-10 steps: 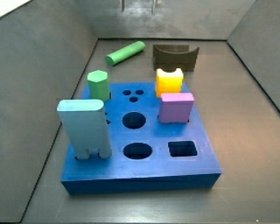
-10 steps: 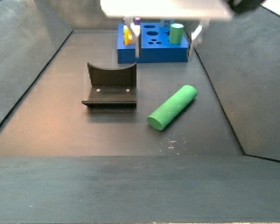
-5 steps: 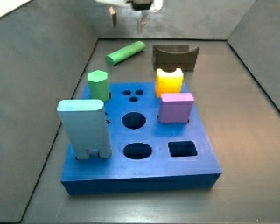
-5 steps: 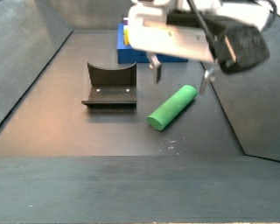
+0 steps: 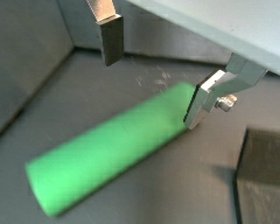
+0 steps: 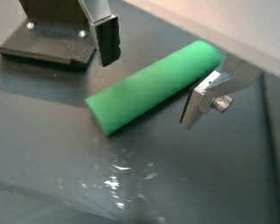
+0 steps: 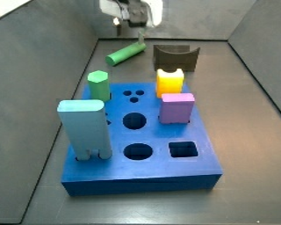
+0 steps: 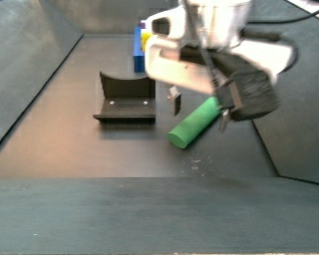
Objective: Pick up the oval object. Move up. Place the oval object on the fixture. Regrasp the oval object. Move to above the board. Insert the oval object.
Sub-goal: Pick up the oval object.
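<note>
Pincer (image 6: 152, 68) spread wide astride the oval object (image 6: 157, 86), not gripping it.

In both wrist views one finger (image 5: 109, 37) stands clear on one side of the oval object (image 5: 113, 152) and the other sits just beside its opposite flank; contact cannot be told. The rod lies flat on the table (image 8: 136, 164), just beside the fixture (image 8: 127, 99). In a side view the fixture (image 7: 176, 57) stands beside the rod (image 7: 126, 52), away from the board (image 7: 143, 158).
</note>
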Robot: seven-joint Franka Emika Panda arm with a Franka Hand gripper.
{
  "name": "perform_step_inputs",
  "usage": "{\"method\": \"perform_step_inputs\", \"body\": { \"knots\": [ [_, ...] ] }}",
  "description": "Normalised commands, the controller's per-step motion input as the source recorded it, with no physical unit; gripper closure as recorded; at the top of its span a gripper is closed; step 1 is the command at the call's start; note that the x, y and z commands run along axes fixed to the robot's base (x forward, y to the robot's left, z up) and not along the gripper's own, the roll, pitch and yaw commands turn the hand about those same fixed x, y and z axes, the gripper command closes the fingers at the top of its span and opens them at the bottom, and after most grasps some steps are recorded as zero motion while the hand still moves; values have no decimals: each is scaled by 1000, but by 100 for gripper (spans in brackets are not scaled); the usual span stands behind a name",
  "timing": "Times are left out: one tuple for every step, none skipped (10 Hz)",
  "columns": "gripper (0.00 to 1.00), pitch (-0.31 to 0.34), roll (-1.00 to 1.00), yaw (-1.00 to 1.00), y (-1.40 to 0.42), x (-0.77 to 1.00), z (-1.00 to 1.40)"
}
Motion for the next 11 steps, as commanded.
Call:
{"method": "perform_step_inputs", "body": {
  "knots": [
    [0, -23, 153, -274, 0, 100, -983],
    [0, -66, 150, -306, -23, -220, -900],
    [0, 29, -20, 0, 26, 0, 0],
    [0, 0, -4, 0, 0, 0, 0],
    [0, 0, -6, 0, 0, 0, 0],
    [0, -24, -19, 217, 0, 129, -303],
    [0, -200, -167, -111, 46, 146, -643],
    [0, -289, -143, -269, 0, 163, -531],
    [0, -293, -94, -223, 0, 0, -566],
    [0, 0, 36, 0, -20, 0, 0],
    [0, 0, 9, 0, 0, 0, 0]
  ]
}}
